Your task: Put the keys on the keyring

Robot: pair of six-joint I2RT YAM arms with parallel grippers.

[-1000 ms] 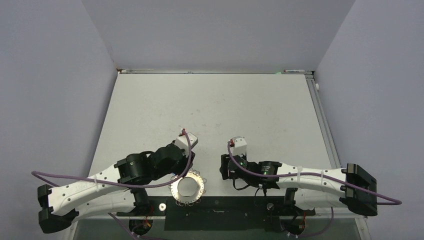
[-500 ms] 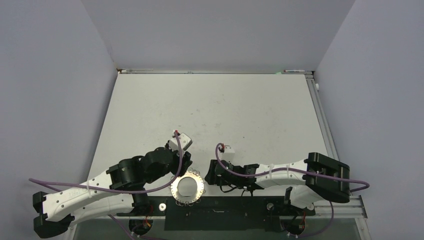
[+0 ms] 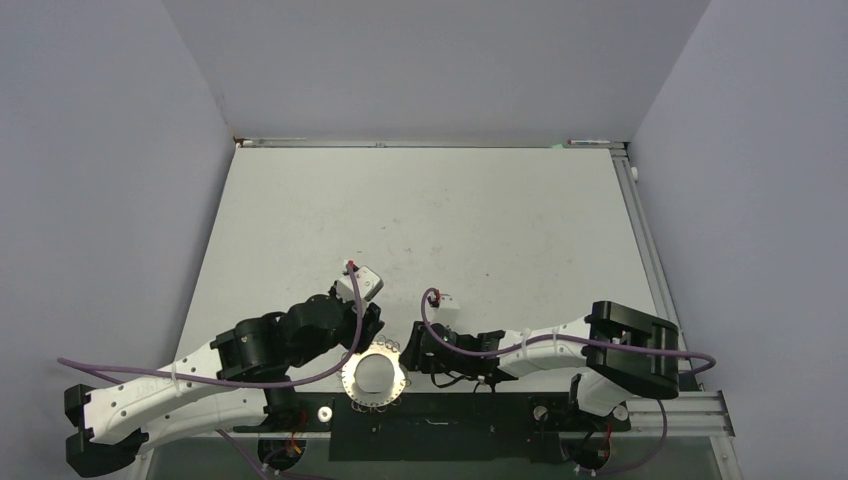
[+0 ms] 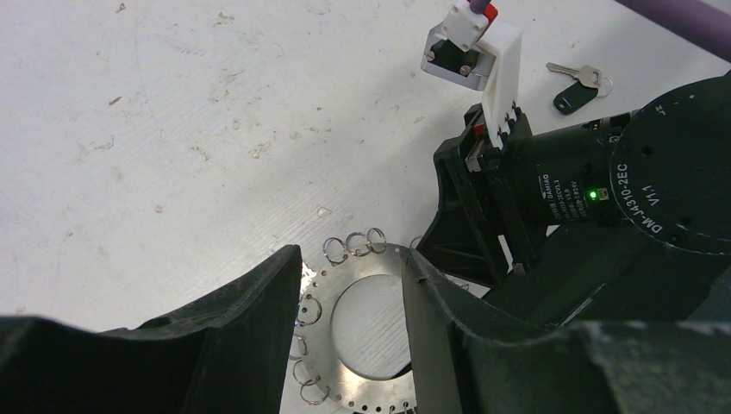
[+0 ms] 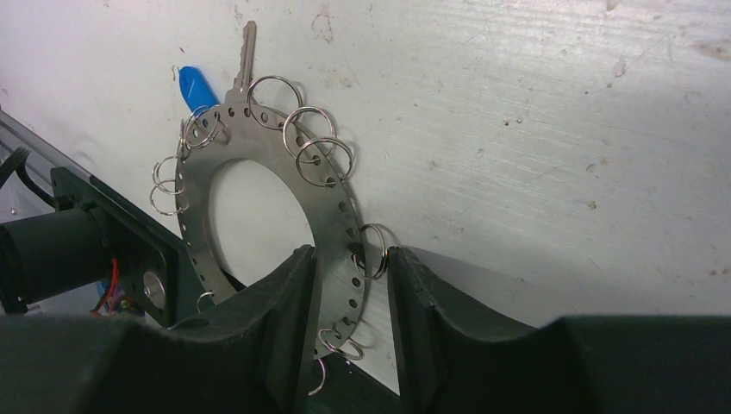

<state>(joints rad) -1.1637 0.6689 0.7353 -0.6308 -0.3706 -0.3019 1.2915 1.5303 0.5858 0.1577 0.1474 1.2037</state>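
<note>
The keyring (image 3: pixel 375 376), a flat grey disc with a wide hole and small wire loops round its rim, lies near the table's front edge. My left gripper (image 3: pixel 360 343) is open above it; in the left wrist view (image 4: pixel 349 259) its fingers span the keyring (image 4: pixel 371 319) from the left rim to the right side. My right gripper (image 5: pixel 351 254) is open, its fingers straddling the rim of the keyring (image 5: pixel 332 216) with a gap. A blue key (image 5: pixel 196 88) lies at the ring's far edge. A dark key (image 4: pixel 576 90) lies on the table beyond my right wrist.
The black mounting rail (image 3: pixel 430 425) runs along the near edge just below the ring. My right wrist and its white camera mount (image 4: pixel 474 52) sit close to my left gripper. Grey walls close in the table on three sides.
My right arm has swung left until its fingers reach the ring's right rim. My left arm drew back slightly toward the left, then held still. The ring has not moved.
</note>
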